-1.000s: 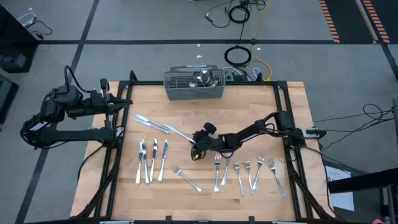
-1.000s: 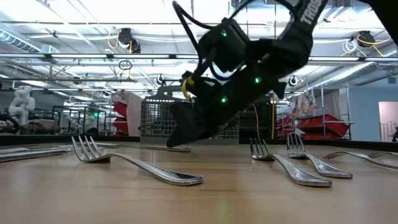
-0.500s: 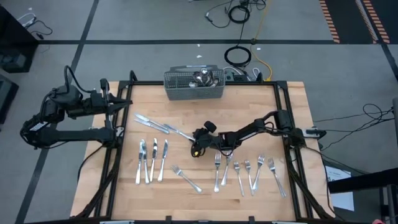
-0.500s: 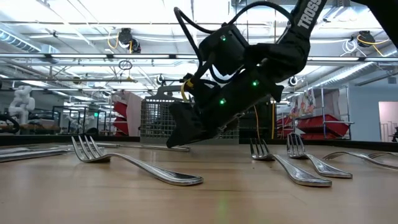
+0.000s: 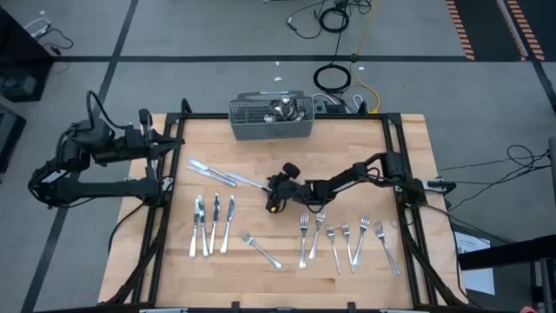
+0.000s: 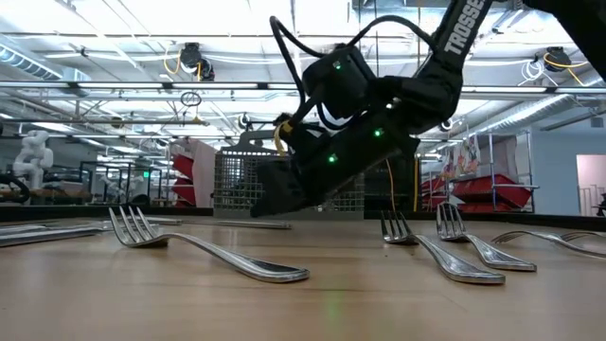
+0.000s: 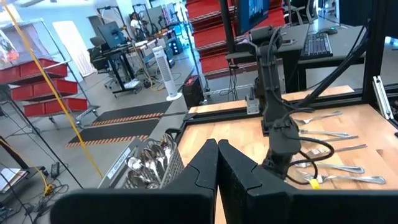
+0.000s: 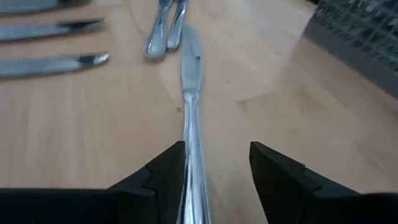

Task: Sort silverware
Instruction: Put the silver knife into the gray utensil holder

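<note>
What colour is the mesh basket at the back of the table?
Grey. The wire-mesh basket shows best in the high view, with silver cutlery standing in it.

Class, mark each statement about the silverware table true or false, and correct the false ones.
1. The right gripper is open over a loose silver table knife. True.
2. The left gripper is open above the forks. False: it is shut and waits at the table's left edge, away from the forks.
3. Three silver table knives lie side by side on the wooden table. True.
4. The grey wire-mesh cutlery basket is empty. False: it holds shiny cutlery.
5. The right gripper grips a fork. False: the knife lies between its open fingers, not gripped.
</note>
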Robot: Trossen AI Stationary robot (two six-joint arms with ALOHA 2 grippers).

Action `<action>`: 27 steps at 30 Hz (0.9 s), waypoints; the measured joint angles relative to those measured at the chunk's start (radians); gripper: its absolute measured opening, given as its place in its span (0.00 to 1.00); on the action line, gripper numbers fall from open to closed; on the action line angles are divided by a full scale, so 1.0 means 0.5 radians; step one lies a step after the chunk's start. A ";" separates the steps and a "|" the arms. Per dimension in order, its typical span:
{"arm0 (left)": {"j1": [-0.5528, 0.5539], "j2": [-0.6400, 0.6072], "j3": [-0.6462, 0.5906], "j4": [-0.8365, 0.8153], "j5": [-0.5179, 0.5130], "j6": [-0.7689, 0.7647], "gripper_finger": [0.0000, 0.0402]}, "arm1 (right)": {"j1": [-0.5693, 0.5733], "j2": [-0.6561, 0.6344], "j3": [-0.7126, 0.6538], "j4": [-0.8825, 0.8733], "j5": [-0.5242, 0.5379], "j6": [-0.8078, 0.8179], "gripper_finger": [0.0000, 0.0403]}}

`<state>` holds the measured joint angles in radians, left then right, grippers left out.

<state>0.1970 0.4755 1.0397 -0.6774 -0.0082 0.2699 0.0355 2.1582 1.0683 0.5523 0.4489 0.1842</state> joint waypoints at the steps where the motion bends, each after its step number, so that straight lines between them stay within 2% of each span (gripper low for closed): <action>1: 0.000 0.000 0.000 0.009 0.000 0.000 0.03 | -0.004 0.014 0.001 0.006 -0.013 0.026 0.42; 10: 0.000 0.001 0.000 0.030 -0.021 0.058 0.03 | 0.028 0.185 0.003 0.199 -0.004 0.153 0.42; 14: 0.000 0.001 0.000 0.030 -0.054 0.061 0.03 | 0.009 0.193 0.015 0.000 0.003 0.402 0.40; 18: 0.000 0.001 0.000 0.029 -0.053 0.054 0.03 | -0.016 0.251 0.017 -0.007 -0.032 0.553 0.31; 23: 0.000 0.001 0.000 0.027 -0.053 0.047 0.03 | -0.064 0.265 0.020 0.021 -0.233 0.707 0.07; 27: 0.000 0.001 0.000 0.025 -0.053 0.047 0.03 | -0.079 0.275 0.022 0.081 -0.308 0.656 0.03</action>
<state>0.1969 0.4759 1.0397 -0.6649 -0.0349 0.2935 -0.0042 2.2955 1.0790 0.5928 0.2952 0.5122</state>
